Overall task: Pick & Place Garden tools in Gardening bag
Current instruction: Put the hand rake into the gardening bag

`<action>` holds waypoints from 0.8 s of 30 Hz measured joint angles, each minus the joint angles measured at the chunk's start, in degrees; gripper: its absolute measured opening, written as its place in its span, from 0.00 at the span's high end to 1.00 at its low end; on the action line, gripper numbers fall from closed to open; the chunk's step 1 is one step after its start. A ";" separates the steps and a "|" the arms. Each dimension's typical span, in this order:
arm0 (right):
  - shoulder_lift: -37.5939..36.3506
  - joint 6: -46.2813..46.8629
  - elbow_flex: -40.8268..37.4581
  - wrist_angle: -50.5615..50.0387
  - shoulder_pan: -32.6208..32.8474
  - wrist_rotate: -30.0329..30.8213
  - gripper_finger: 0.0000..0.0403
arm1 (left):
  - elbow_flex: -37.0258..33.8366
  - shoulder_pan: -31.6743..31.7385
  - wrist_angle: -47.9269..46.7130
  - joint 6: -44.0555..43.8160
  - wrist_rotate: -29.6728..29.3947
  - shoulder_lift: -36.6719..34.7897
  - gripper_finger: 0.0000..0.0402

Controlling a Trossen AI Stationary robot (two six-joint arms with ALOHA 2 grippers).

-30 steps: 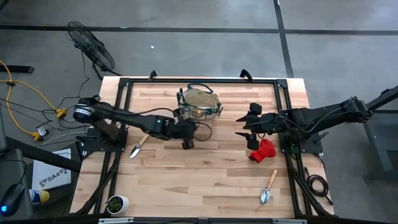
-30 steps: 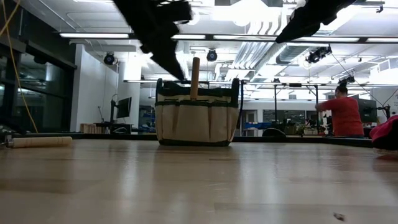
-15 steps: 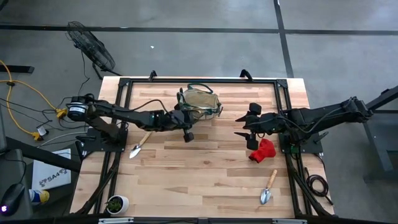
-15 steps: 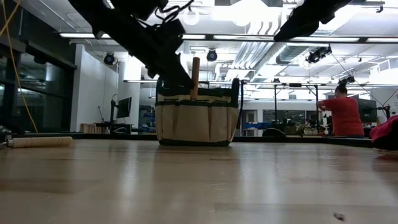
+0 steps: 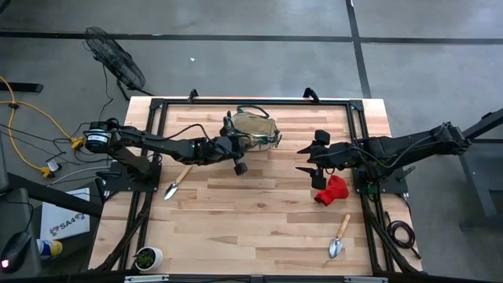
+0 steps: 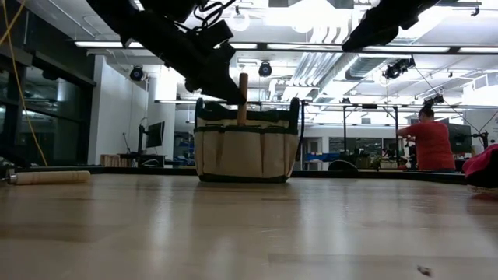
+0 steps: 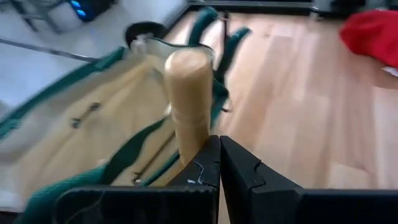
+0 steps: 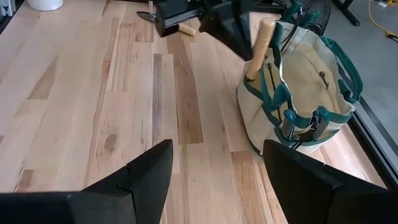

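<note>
The beige gardening bag with green trim point(image 5: 253, 130) stands upright at the far middle of the table. A wooden tool handle point(image 7: 188, 93) sticks up out of it, also in the low view point(image 6: 243, 97). My left gripper point(image 7: 219, 163) is shut, its tips right beside that handle at the bag's near-left rim point(image 5: 238, 161). My right gripper point(image 5: 309, 169) is open and empty, above the table right of the bag point(image 8: 224, 180). A red glove point(image 5: 332, 189) lies under the right arm. One trowel point(image 5: 175, 184) lies at the left, another point(image 5: 338, 237) at the near right. My left gripper's shut fingers point(image 7: 202, 165) stand against the lower part of the wooden handle point(image 7: 186, 140), where it comes out of the bag. They come slanting down from the table's left. I cannot tell whether they touch it. The handle stands upright in the bag.
A small white pot with a plant point(image 5: 147, 257) stands at the near left corner. The black frame rails point(image 5: 157, 106) run round the table. A person in red point(image 6: 430, 140) works in the room behind. Bare wood lies in the near middle point(image 5: 251, 220).
My left gripper has gone toward the table's far edge and down, from the open table to the bag's near-left rim, ending beside the wooden handle. It stays shut. The bag and the handle have kept their place.
</note>
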 joint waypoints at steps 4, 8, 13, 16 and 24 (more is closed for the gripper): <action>0.00 0.00 0.00 0.01 0.00 0.00 0.40 | 0.00 1.02 1.48 -0.45 -1.79 0.00 1.00; 0.00 0.00 -0.01 0.00 0.00 0.00 0.40 | 0.00 2.66 1.55 -2.65 -1.33 0.02 1.00; 0.00 0.01 0.01 0.00 0.00 0.00 0.40 | 0.00 4.34 1.37 -3.82 0.26 0.02 1.00; 0.00 0.00 -0.01 0.00 0.00 0.00 0.40 | 0.02 5.01 1.36 -4.53 4.22 0.02 1.00; 0.00 0.07 0.00 -0.02 0.00 0.01 0.40 | 0.07 5.18 2.01 -4.74 8.55 0.86 1.00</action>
